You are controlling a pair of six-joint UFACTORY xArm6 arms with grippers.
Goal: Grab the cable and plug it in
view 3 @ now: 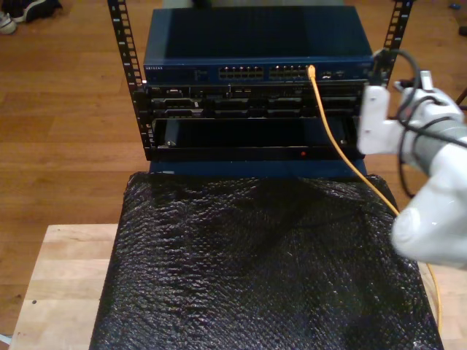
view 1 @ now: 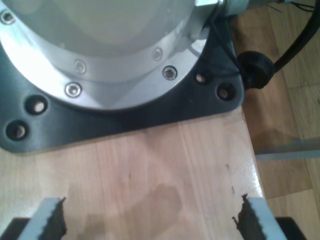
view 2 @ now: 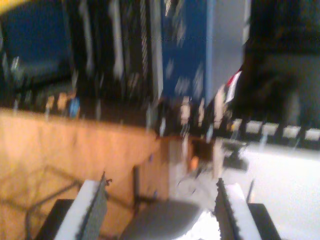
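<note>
Foam: black mat [view 3: 263, 270] covers the table [view 3: 58, 284] nearest the exterior camera.
First gripper: my first gripper [view 1: 150, 222] stands open, nothing between the toothed pads [view 1: 52, 217]; beyond it bare wood and an arm base [view 1: 100, 50].
Second gripper: my second gripper [view 2: 162, 210] is open and empty too; ahead of it, blurred, the rack [view 2: 150, 60].
Arm: a white arm [view 3: 430, 204] at the exterior view's right, beside the rack, clear of the cable.
Cable: yellow cable [view 3: 343, 153]; its tip sits at a port on the blue switch [view 3: 255, 44], well away from both grippers.
Axis: long run slants from the port down toward the exterior view's right, past the arm, off the mat's edge; plug end points into the switch face.
Progress: plugging looks done; whether the plug is fully seated I cannot tell. Left, at most: confirm and pull clear.
</note>
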